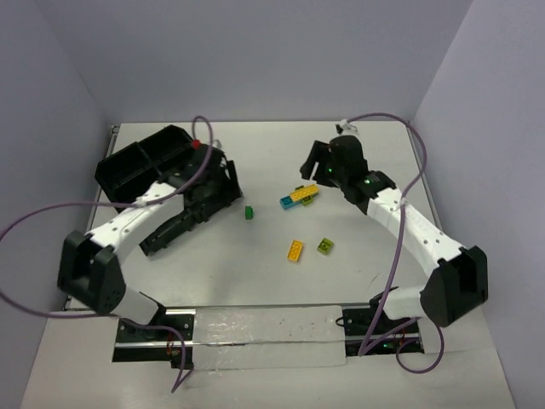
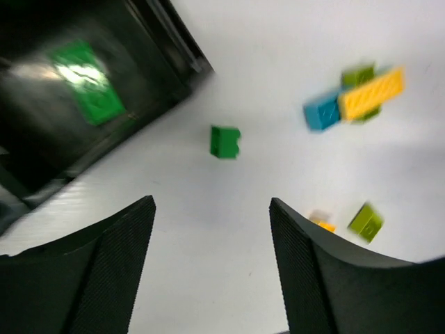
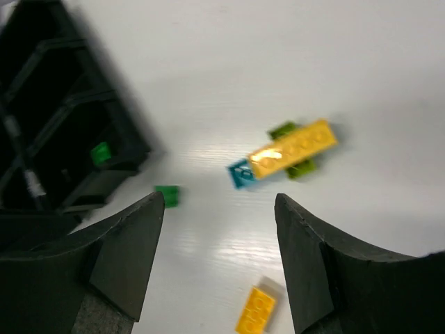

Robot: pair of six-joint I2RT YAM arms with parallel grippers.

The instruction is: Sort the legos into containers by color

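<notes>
Loose legos lie on the white table: a dark green brick (image 1: 249, 212), a small yellow brick (image 1: 295, 250), a lime brick (image 1: 325, 246), and a cluster of a long yellow brick (image 1: 304, 193), a cyan brick (image 1: 286, 202) and lime pieces. The black divided tray (image 1: 140, 162) stands at the far left; a green brick (image 2: 90, 94) lies in one compartment. My left gripper (image 2: 212, 205) hangs open and empty beside the tray, short of the dark green brick (image 2: 224, 141). Open and empty too, my right gripper (image 3: 219, 202) is above the table near the cluster (image 3: 292, 148).
Purple cables loop from both arms over the table's sides. A clear plastic strip (image 1: 264, 336) lies between the arm bases at the near edge. Walls close in the table at the back and sides.
</notes>
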